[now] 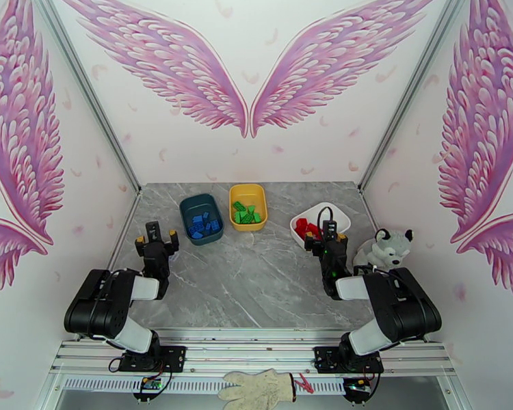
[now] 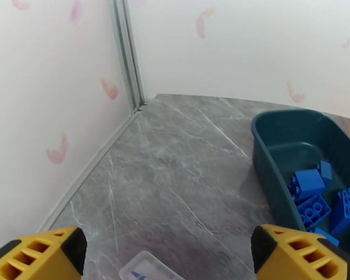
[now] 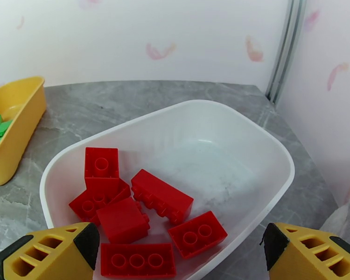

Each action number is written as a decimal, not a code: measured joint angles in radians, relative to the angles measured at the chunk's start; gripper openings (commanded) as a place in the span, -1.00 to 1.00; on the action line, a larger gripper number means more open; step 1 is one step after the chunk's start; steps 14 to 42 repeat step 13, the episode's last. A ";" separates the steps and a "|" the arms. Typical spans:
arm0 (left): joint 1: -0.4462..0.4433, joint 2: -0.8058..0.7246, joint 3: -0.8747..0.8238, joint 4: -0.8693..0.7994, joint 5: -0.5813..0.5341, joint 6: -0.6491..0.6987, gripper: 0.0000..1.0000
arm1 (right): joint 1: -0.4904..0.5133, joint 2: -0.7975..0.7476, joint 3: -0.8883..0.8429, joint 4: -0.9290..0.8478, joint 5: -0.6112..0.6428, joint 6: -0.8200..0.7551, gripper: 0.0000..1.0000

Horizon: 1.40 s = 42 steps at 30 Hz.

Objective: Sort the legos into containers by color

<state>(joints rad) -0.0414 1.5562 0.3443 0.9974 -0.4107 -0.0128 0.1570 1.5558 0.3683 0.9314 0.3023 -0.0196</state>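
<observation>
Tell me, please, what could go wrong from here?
1. The open right gripper hangs close to the white tub; moving off, it might catch the rim and spill red bricks.
2. The open left gripper sits above a clear piece near the teal tub; it might grab that by mistake.

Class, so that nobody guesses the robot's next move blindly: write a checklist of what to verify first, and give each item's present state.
1. Teal tub holds only blue legos: ok.
2. Yellow tub holds only green legos: ok.
3. White tub holds only red legos: ok.
4. Left claw open and empty: ok.
5. Right claw open and empty, at the white tub: ok.
6. Nothing beneath the left claw: not ok, a clear plastic piece lies on the table there.
</observation>
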 measured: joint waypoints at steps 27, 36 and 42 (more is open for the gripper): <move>-0.007 -0.001 0.000 -0.028 0.015 -0.014 0.98 | -0.026 0.000 0.000 -0.011 -0.034 0.005 0.98; -0.007 -0.001 0.000 -0.028 0.015 -0.014 0.98 | -0.026 0.000 0.000 -0.011 -0.034 0.005 0.98; -0.007 -0.001 0.000 -0.028 0.015 -0.014 0.98 | -0.026 0.000 0.000 -0.011 -0.034 0.005 0.98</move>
